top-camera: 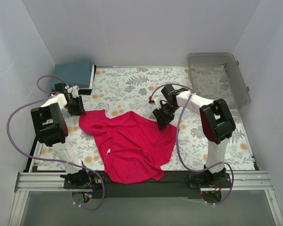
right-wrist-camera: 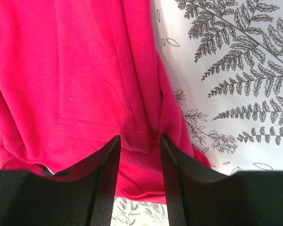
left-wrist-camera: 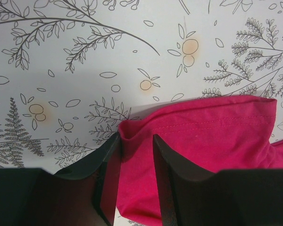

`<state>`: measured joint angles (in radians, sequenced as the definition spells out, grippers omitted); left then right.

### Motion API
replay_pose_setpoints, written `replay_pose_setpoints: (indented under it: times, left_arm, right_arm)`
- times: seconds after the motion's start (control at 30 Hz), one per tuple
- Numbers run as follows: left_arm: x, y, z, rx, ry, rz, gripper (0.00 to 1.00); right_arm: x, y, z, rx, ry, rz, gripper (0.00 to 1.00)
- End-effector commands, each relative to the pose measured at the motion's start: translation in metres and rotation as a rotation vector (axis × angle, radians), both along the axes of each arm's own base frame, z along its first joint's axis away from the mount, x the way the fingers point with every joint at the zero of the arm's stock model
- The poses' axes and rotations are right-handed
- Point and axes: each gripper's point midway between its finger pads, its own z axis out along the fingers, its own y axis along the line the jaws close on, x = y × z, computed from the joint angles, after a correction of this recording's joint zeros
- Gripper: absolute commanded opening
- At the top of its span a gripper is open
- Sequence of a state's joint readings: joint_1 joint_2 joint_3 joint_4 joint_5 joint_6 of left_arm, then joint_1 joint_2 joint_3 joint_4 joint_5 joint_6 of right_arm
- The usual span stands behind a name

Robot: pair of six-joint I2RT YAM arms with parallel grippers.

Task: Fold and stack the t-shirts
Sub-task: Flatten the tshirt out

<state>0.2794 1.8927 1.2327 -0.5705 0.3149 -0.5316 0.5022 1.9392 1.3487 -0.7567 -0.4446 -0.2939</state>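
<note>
The crimson-pink t-shirt (top-camera: 132, 146) lies spread and rumpled on the table's middle, its small white label (top-camera: 108, 151) showing. The teal-blue t-shirt (top-camera: 75, 73) sits folded at the back left corner. My left gripper (top-camera: 75, 109) is down at the pink shirt's far left corner. In the left wrist view its fingers (left-wrist-camera: 136, 136) stand apart with a hemmed fold of pink cloth (left-wrist-camera: 203, 127) between them. My right gripper (top-camera: 161, 121) is down at the shirt's far right edge, and its fingers (right-wrist-camera: 140, 137) also stand apart astride pink cloth (right-wrist-camera: 70, 80).
A clear plastic bin (top-camera: 219, 75) stands at the back right corner. The floral tablecloth (top-camera: 132, 82) covers the table. White walls close in the left, back and right sides. A metal rail (top-camera: 141, 181) runs along the near edge, with the shirt's hem over it.
</note>
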Motion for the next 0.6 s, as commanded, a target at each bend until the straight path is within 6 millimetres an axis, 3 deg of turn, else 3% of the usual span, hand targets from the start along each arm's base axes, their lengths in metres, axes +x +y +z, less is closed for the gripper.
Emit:
replay_pose_setpoints:
  times: [0.0, 0.1, 0.23, 0.43, 0.57]
  left_arm:
    - [-0.001, -0.004, 0.006, -0.002, -0.016, -0.016, 0.31]
    - [-0.002, -0.004, 0.006, -0.001, -0.014, -0.016, 0.31]
    - [-0.002, -0.004, 0.007, -0.002, -0.017, -0.019, 0.31]
    - [0.0, -0.007, 0.013, -0.019, -0.028, -0.026, 0.31]
    - [0.001, -0.009, 0.016, -0.032, -0.033, -0.035, 0.31]
  right_arm:
    - [0.007, 0.004, -0.001, 0.005, -0.006, -0.001, 0.45]
    - [0.004, 0.008, 0.006, 0.034, 0.001, 0.004, 0.38]
    - [0.004, 0.012, 0.025, 0.076, -0.023, 0.009, 0.35]
    - [-0.002, 0.013, 0.031, 0.092, -0.003, 0.02, 0.14]
    - [-0.006, 0.013, 0.032, 0.096, 0.009, 0.028, 0.18]
